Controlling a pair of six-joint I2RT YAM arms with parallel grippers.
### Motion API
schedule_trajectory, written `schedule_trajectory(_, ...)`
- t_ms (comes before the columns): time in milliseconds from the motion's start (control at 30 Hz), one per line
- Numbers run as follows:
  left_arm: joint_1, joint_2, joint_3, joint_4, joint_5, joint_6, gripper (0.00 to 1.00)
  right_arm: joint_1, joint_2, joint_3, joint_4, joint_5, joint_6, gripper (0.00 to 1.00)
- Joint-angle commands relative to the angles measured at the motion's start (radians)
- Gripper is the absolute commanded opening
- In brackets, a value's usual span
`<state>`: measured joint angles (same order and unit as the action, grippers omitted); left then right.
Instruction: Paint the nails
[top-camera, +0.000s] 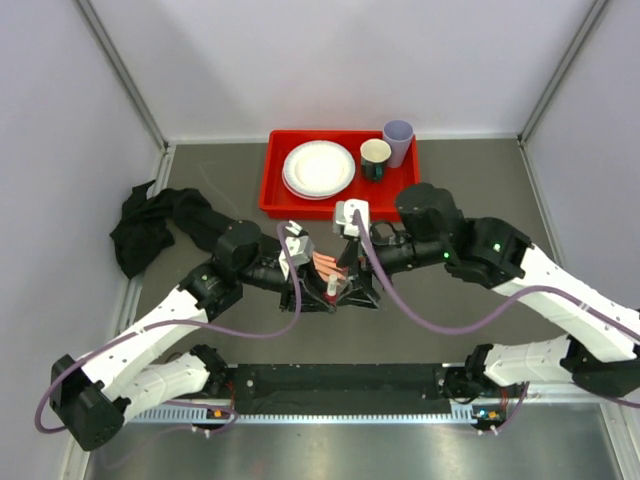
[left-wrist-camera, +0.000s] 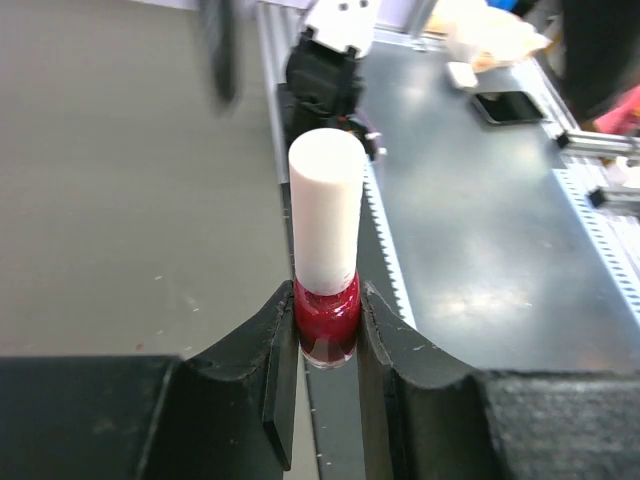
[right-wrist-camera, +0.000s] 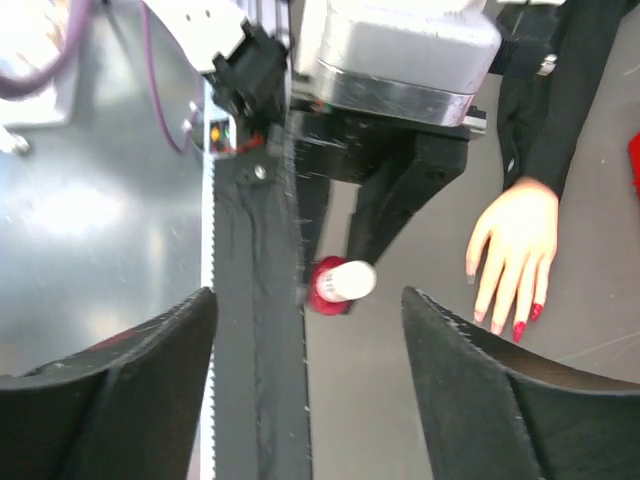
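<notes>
Seen from above, two white-and-black robot arms meet over the middle of a matte grey-brown worktop (top-camera: 460, 200). The left gripper (left-wrist-camera: 325, 345) is shut on a small nail polish bottle (left-wrist-camera: 326, 325); its curved black fingers (left-wrist-camera: 262, 350) press on both sides of the glossy dark red glass. The bottle stands upright, and a smooth white cylindrical cap (left-wrist-camera: 326, 210) rises above the fingers. The left wrist view shows this grip, with the worktop on one side and a brushed metal plate (left-wrist-camera: 480, 250) on the other. The right gripper (right-wrist-camera: 308, 300) is spread wide and holds nothing, its two broad black fingers (right-wrist-camera: 130, 390) framing the bottle from a distance. Only the right wrist view shows the nails (right-wrist-camera: 519, 328) clearly: tiny dark red tips on a pale, smooth mannequin hand (right-wrist-camera: 515, 245). The hand lies flat on the worktop at 12 o'clock from the bottle, near it but apart. A black sleeve (right-wrist-camera: 545, 100) runs from its wrist toward 10 o'clock. From above, the hand is a small pinkish shape between the grippers, its nails too small to make out. That view alone shows a red plastic tray (top-camera: 275, 190) at 12 o'clock holding stacked white plates (top-camera: 319, 168), a dark mug (top-camera: 375, 158) and a lilac cup (top-camera: 398, 140). Crumpled black cloth (top-camera: 145, 225) lies at 9 o'clock.
</notes>
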<state>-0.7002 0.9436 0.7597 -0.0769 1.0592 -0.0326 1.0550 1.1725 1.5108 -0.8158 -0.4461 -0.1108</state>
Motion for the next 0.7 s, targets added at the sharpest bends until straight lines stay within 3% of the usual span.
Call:
schedule_trajectory(0, 0.001, 0.001, 0.044, 0.069, 0.139, -0.038, 0.0, -0.01, 0.036, 0.077, -0.031, -0.036, -0.124, 0.68)
schedule_trajectory(200, 0.001, 0.004, 0.04, 0.103, 0.145, -0.049, 0.0, -0.049, 0.059, 0.083, -0.039, -0.074, -0.142, 0.67)
schedule_trajectory(400, -0.001, 0.011, 0.043, 0.101, 0.133, -0.046, 0.0, -0.05, 0.09, 0.101, -0.051, -0.158, -0.148, 0.52)
schedule_trajectory(667, -0.001, 0.006, 0.043, 0.092, 0.099, -0.035, 0.0, -0.05, 0.122, 0.109, -0.059, -0.193, -0.155, 0.43)
